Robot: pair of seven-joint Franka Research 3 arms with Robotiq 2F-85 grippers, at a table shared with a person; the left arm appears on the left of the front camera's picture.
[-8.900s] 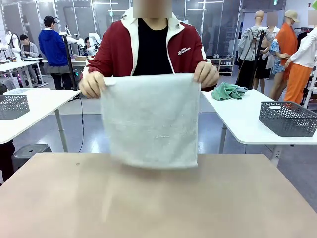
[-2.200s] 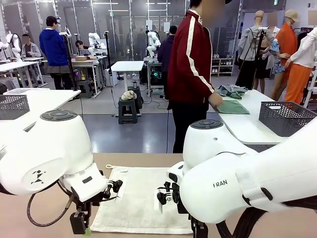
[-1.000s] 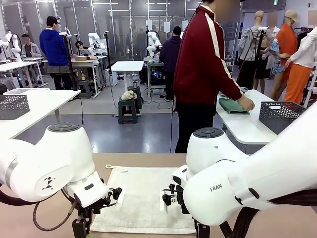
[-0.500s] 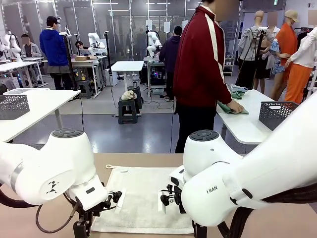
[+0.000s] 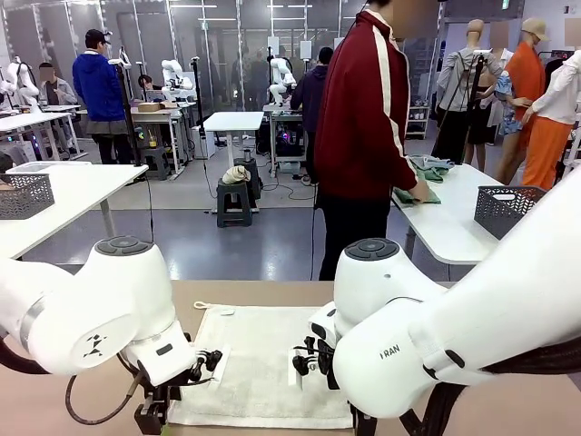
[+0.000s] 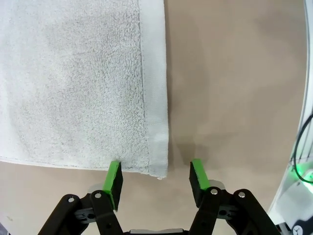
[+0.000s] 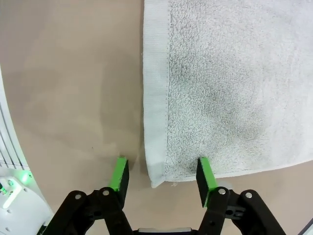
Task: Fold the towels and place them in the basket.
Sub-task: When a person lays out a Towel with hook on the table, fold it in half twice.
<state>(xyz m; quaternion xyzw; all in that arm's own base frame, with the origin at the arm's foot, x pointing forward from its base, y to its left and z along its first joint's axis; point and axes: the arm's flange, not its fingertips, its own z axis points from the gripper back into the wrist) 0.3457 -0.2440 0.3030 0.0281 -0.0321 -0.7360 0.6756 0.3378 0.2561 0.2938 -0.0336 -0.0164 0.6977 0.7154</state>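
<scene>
A cream-white towel (image 5: pixel 263 363) lies flat on the tan table (image 5: pixel 272 292) between my two arms. In the left wrist view my left gripper (image 6: pixel 156 179) stands open, its green pads (image 6: pixel 114 182) straddling a near corner of the towel (image 6: pixel 73 83). In the right wrist view my right gripper (image 7: pixel 162 178) is open too, its pads (image 7: pixel 205 179) either side of the other near corner of the towel (image 7: pixel 230 78). Neither corner is pinched. A dark grey mesh basket (image 5: pixel 519 211) stands on the side table at the right.
My bulky white arms (image 5: pixel 100 309) (image 5: pixel 454 336) crowd the near half of the table. A person in a red jacket (image 5: pixel 368 109) stands at the right side table (image 5: pixel 445 232), pressing a teal cloth (image 5: pixel 413 193). Another mesh basket (image 5: pixel 20 194) sits on the left table.
Both arms have come down a long way over the towel's near edge. The person's hand has slid leftward along the teal cloth on the side table.
</scene>
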